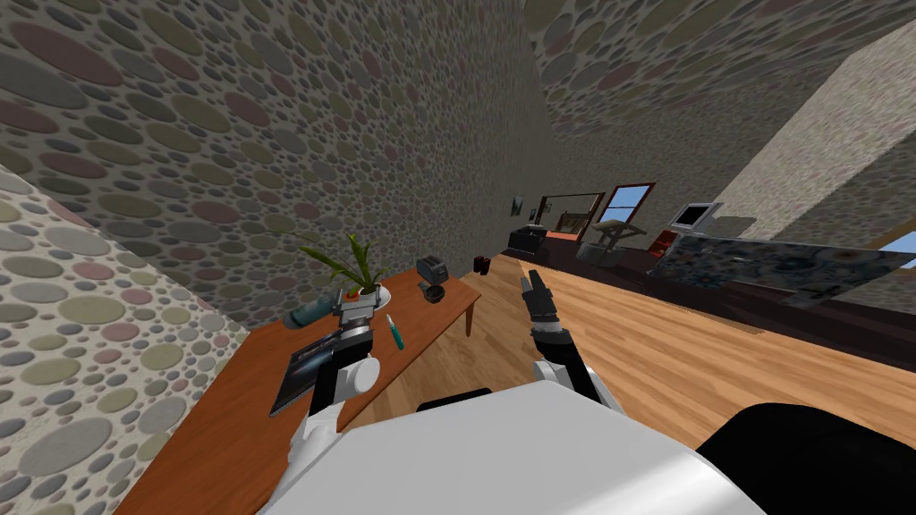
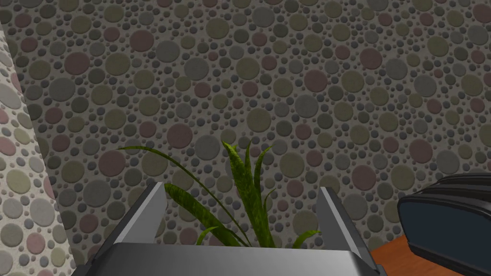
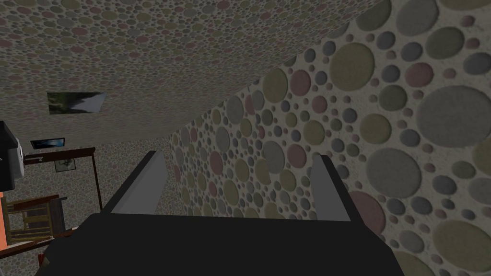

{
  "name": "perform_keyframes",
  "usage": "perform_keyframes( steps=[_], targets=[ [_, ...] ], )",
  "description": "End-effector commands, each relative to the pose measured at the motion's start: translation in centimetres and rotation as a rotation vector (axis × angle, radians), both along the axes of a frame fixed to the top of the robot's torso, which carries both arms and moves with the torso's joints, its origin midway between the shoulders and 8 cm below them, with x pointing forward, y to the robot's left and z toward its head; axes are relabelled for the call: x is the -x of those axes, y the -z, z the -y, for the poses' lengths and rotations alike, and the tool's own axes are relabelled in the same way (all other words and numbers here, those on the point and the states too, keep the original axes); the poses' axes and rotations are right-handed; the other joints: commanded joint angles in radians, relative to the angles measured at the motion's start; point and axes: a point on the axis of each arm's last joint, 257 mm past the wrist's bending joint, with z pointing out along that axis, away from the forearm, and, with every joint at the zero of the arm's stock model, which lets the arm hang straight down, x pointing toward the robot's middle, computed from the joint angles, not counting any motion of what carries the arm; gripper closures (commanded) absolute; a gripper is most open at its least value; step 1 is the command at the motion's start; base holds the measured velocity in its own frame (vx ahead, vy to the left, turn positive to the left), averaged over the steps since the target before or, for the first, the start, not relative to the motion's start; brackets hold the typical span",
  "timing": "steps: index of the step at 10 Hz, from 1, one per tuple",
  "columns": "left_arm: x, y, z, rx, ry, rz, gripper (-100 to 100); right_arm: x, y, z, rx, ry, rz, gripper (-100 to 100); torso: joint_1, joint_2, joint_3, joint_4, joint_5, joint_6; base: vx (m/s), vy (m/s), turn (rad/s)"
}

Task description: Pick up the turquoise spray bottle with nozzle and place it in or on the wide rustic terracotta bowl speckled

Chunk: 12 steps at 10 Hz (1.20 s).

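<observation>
In the head view we stand at one long reddish-brown wooden table [image 1: 233,402] along the pebble-patterned wall. On it we count one slim turquoise spray bottle with a pale tip [image 1: 394,333], standing upright near the table's front edge; one green leafy plant in a white pot [image 1: 358,268]; one blue-grey cylinder lying on its side [image 1: 304,313]; one flat dark panel [image 1: 300,371]; one dark grey toaster [image 1: 434,266]; and one small dark round bowl [image 1: 432,291] just in front of the toaster. We judge this bowl to be the goal, but its colour does not let us be sure. Our left gripper [image 1: 356,306] hangs above the table just before the plant, with the bottle beside it and apart from it. Our right gripper [image 1: 537,284] is held over the wooden floor, away from the table. In the left wrist view the left gripper [image 2: 241,188] has its fingers spread wide with nothing held, and it faces the plant's leaves and the toaster, not the bottle. In the right wrist view the right gripper [image 3: 237,155] is also wide and empty. We judge the step in hand to be the approach, because the bottle is not yet grasped. The next move calls for turning the left hand down toward the bottle, with the fingers across its thin body.
</observation>
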Motion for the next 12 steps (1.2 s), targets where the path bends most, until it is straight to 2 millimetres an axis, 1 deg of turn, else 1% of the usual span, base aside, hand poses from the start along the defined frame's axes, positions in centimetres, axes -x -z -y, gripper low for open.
perform_keyframes(
  steps=[1, 3, 4, 6, 8, 9, 10, 11, 12],
  targets=[
    [-0.2, 2.4, -1.0, 0.063, 0.005, -0.041, -100, 0.0, 0.0, 0.0, 0.000, 0.000, 0.000, 0, 0.000, 0.000, 0.000, 0.000, 0.000, 0.000, 0.059, -0.095, 0.043],
    [-0.6, 5.6, -2.1, 0.138, 0.003, -0.092, -100, 0.0, 0.0, 0.0, 0.000, 0.000, 0.000, 0, -0.001, -0.001, 0.000, 0.000, 0.000, 0.000, 0.070, -0.101, 0.050],
    [-0.7, 5.8, -2.2, 0.139, 0.001, -0.097, -100, 0.0, 0.0, 0.0, 0.000, 0.000, 0.000, 0, -0.001, -0.001, -0.001, 0.000, 0.000, 0.000, 0.047, -0.069, 0.015],
    [-0.7, 9.2, -3.4, 0.215, -0.008, -0.151, -100, 0.0, 0.0, 0.0, 0.000, 0.000, 0.000, 0, 0.002, 0.001, 0.000, 0.000, 0.000, 0.000, 0.047, -0.063, 0.038],
    [-0.3, 13.5, -4.7, 0.292, -0.028, -0.218, -100, 0.0, 0.0, 0.0, 0.000, 0.000, 0.000, 0, 0.001, -0.001, 0.000, 0.000, 0.000, 0.000, 0.083, -0.094, 0.065],
    [0.0, 15.7, -5.3, 0.331, -0.041, -0.253, -100, 0.0, 0.0, 0.0, 0.000, 0.000, 0.000, 0, -0.001, -0.002, -0.001, 0.000, 0.000, 0.000, 0.087, -0.109, 0.050],
    [0.5, 17.4, -5.8, 0.369, -0.052, -0.278, -100, 0.0, 0.0, 0.0, 0.000, 0.000, 0.000, 0, -0.001, -0.002, -0.001, 0.000, 0.000, 0.000, 0.068, -0.080, 0.068],
    [1.1, 19.9, -6.4, 0.409, -0.070, -0.317, -100, 0.0, 0.0, 0.0, 0.000, 0.000, 0.000, 0, 0.001, -0.001, -0.001, 0.000, 0.000, 0.000, 0.071, -0.069, 0.063],
    [1.2, 20.2, -6.5, 0.410, -0.072, -0.321, -100, 0.0, 0.0, 0.0, 0.000, 0.000, 0.000, 0, 0.002, -0.001, -0.001, 0.000, 0.000, 0.000, 0.043, -0.047, 0.013]
  ],
)
